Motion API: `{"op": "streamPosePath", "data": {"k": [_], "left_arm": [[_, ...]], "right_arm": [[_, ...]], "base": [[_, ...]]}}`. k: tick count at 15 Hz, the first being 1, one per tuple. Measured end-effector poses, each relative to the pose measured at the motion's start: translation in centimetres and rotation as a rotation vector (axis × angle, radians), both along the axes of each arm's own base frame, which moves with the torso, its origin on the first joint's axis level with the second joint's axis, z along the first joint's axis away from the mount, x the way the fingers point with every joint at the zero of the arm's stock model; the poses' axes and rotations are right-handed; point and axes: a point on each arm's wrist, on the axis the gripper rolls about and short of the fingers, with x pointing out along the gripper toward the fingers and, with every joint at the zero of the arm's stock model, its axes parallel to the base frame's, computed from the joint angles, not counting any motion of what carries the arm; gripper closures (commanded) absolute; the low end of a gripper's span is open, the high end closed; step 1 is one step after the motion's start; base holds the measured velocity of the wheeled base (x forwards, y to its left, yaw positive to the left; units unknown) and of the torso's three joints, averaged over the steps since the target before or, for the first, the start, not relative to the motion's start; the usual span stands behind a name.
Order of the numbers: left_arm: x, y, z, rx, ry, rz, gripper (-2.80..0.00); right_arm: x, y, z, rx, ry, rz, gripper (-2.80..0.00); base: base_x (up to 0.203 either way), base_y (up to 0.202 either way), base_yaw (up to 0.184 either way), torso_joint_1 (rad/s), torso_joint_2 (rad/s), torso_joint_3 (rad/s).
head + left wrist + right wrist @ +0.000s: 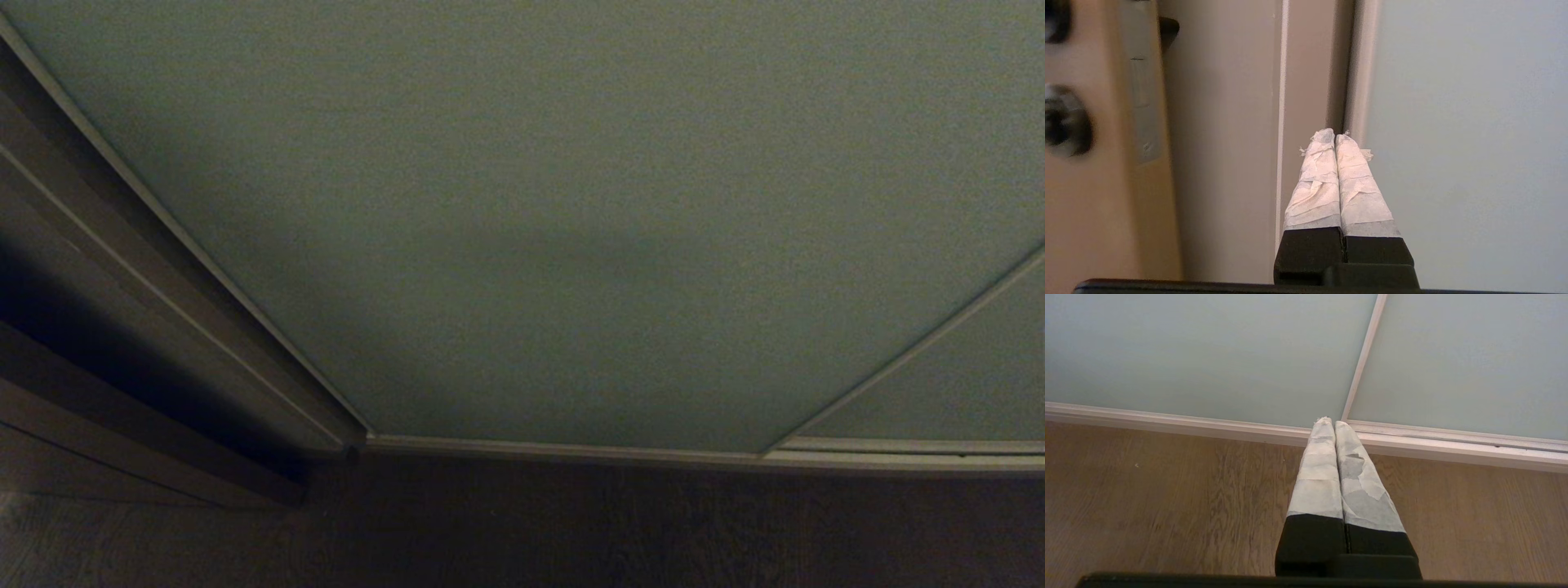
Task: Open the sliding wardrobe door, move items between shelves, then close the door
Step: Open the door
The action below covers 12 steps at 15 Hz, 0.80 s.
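The door [571,229] is shut, right in front. The left pincer [1335,136], closed and empty, points at its edge. Next, I think, push it sideways. The right pincer [1329,424], closed, waits low.

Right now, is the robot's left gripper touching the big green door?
Cannot tell. In the left wrist view the shut left gripper points at the sliding wardrobe door's edge, but depth there is unclear. The head view shows no arm.
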Motion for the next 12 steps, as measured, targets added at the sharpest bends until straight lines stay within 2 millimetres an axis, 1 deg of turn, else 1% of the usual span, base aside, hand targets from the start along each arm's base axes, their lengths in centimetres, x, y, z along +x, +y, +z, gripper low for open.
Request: {"op": "streamPosePath", "data": {"k": [3, 7, 10, 12], "left_arm": [[3.4, 0.3, 1.4, -0.038, 0.017, 0.041, 0.0], [6.2, 0.5, 3.2, -0.04, 0.021, 0.048, 0.0], [8.2, 0.6, 3.3, -0.047, 0.101, 0.03, 0.0], [9.2, 0.7, 3.4, -0.065, 0.138, 0.012, 0.0]], "right_arm": [[0.0, 0.0, 0.0, 0.0, 0.0, -0.001, 0.0], [0.0, 0.0, 0.0, 0.0, 0.0, 0.0, 0.0], [0.0, 0.0, 0.0, 0.0, 0.0, -0.001, 0.0], [0.0, 0.0, 0.0, 0.0, 0.0, 0.0, 0.0]], "base": [[0.0, 0.0, 0.0, 0.0, 0.0, 0.0], [0.0, 0.0, 0.0, 0.0, 0.0, 0.0], [0.0, 0.0, 0.0, 0.0, 0.0, 0.0], [0.0, 0.0, 0.0, 0.0, 0.0, 0.0]]}}
